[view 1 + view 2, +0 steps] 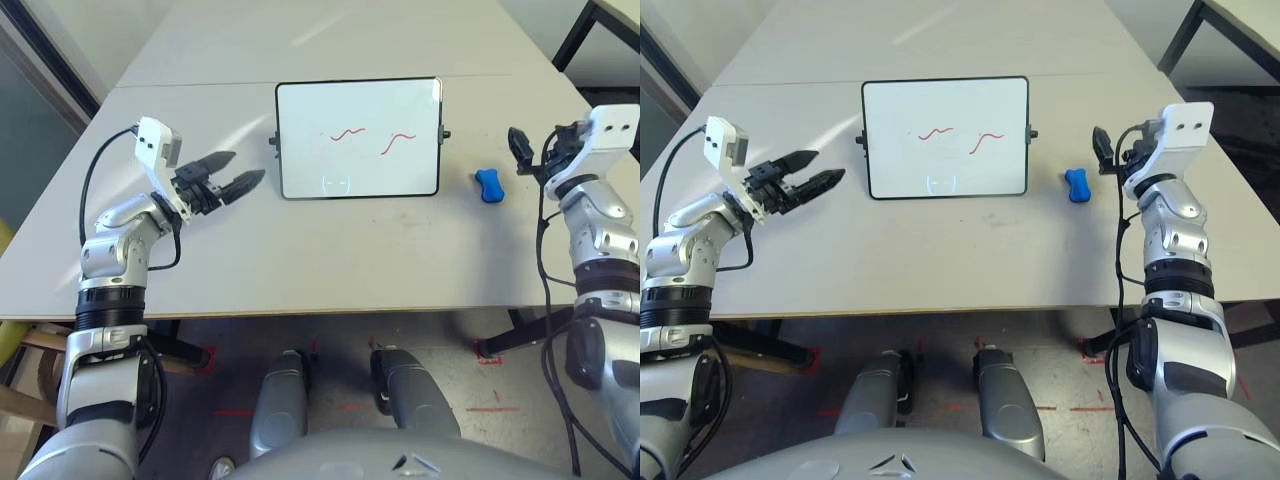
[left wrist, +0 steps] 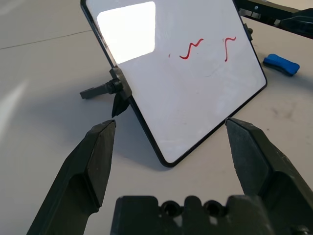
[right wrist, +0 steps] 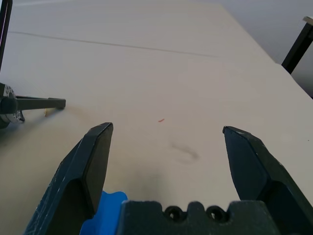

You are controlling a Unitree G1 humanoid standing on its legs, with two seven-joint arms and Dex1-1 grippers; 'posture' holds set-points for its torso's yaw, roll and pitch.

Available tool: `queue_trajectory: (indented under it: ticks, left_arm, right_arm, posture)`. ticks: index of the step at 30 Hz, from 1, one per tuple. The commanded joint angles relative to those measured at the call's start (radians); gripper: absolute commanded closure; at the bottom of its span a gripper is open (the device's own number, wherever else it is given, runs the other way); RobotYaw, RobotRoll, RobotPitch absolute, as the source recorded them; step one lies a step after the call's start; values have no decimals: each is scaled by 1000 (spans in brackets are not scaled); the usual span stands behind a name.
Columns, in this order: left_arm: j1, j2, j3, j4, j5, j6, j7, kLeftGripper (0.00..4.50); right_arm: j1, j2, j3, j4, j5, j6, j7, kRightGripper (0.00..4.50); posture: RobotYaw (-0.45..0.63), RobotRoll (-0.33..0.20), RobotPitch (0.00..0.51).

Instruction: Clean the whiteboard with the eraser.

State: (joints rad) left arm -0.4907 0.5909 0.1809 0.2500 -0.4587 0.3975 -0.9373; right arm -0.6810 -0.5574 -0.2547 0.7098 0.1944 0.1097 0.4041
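Whiteboard (image 1: 360, 160) ahead of you, standing propped on the table (image 1: 230, 270) between your two arms, its red squiggles (image 1: 348, 132) facing you, so the marks are open to a wipe from the front. The blue eraser (image 1: 489, 186) rests on the table just beside the board's right side, nearer your right gripper (image 1: 1106, 160), which makes that arm the natural one to fetch it. That gripper's fingers stand wide apart with nothing between them, a spread that suits taking the eraser by its narrow waist. Your left gripper (image 2: 171, 127) is also spread and empty, near the board's left side; from there it could steady the frame (image 2: 142, 120) while the other hand rubs. Picking up the eraser looks like the step in hand. Watch the side knob (image 1: 446, 134), which a low sweep could catch, and brace the board, since rubbing may slide it.
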Motion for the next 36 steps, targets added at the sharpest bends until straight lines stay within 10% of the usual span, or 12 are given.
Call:
queue_trajectory:
  ticks: [1, 14, 36]
  left_arm:
    - [-1, -4, -26, 11, 14, 0, -10, 0]
    - [-19, -32, -59, 38, 34, -19, -5, 0]
    - [-6, -45, -60, 23, 42, -24, 16, 0]
  right_arm:
    - [-36, -69, 98, -102, -77, 257, 13, 26]
    - [-239, -143, 273, -251, -90, 1015, 122, 26]
    - [-271, -28, 273, -89, -106, 986, 71, 26]
  posture:
    - [-182, 0, 118]
    - [-211, 0, 123]
    - [-187, 0, 125]
